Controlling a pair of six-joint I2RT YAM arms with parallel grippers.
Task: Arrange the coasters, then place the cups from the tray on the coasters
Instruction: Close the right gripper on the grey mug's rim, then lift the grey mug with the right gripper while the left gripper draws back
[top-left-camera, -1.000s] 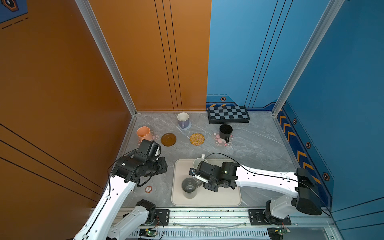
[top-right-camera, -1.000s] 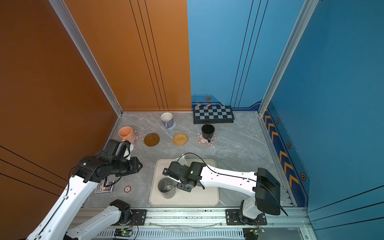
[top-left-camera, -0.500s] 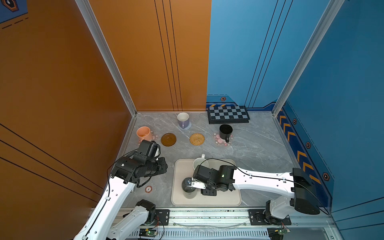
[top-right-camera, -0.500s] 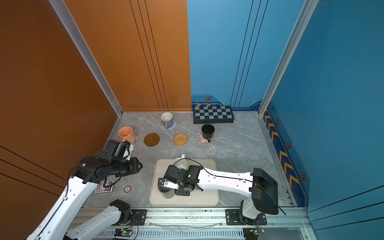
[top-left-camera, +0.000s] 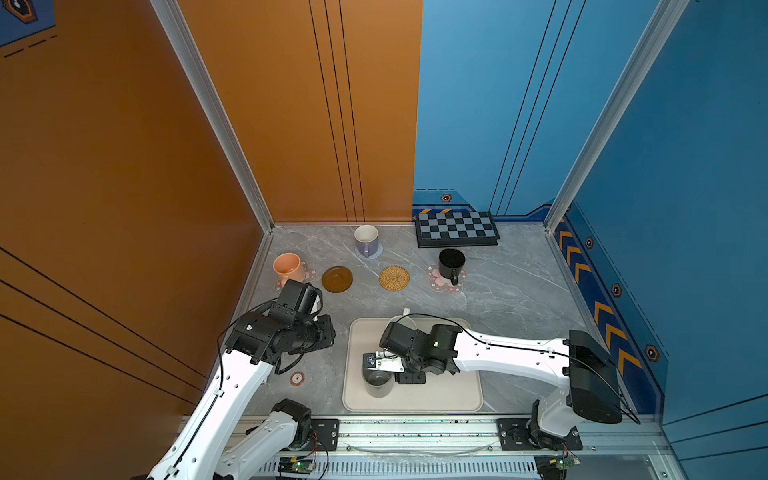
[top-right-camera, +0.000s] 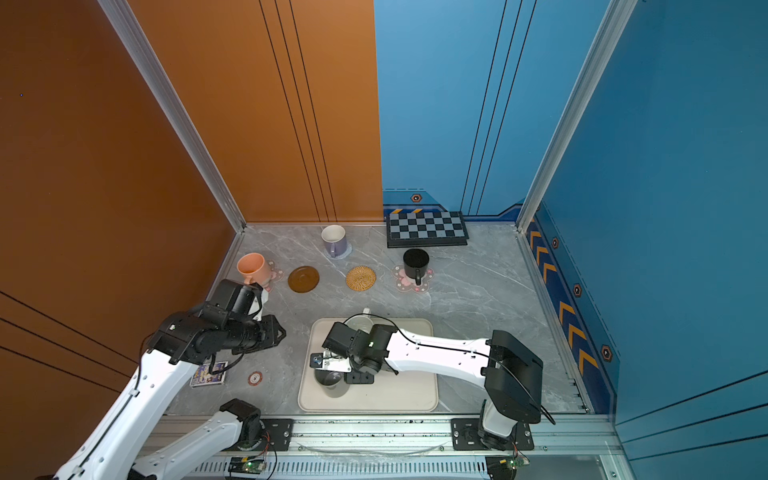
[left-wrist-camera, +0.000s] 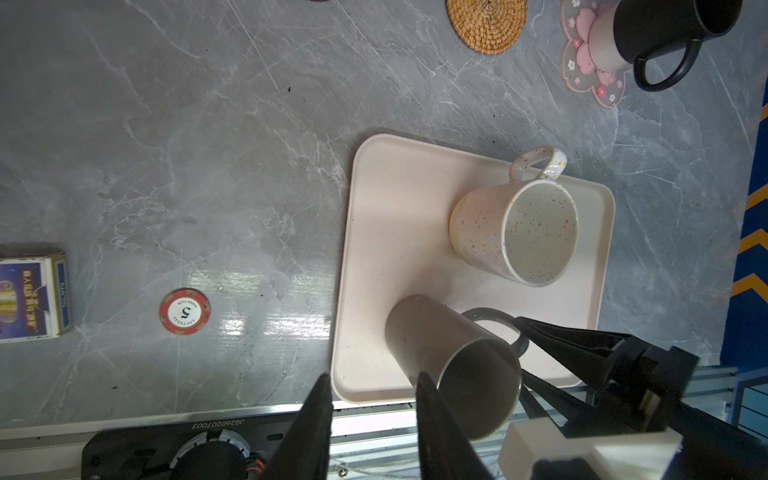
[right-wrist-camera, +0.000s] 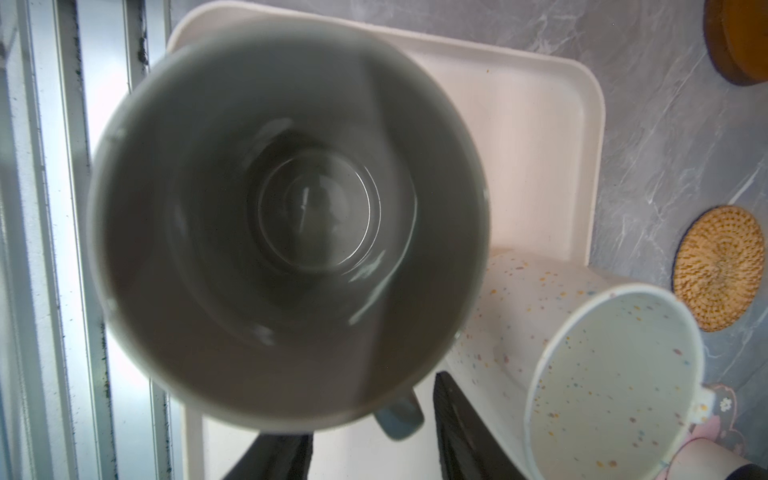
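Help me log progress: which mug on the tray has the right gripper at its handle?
The grey mug at the tray's near edge: the right gripper straddles its handle. The speckled white mug stands free.

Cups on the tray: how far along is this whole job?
Done: the peach mug, lavender mug and black mug stand on coasters. In hand: the right gripper straddles the grey mug's handle, jaws not closed on it. Left: the grey mug and speckled mug sit on the tray; the brown coaster and rattan coaster are bare.
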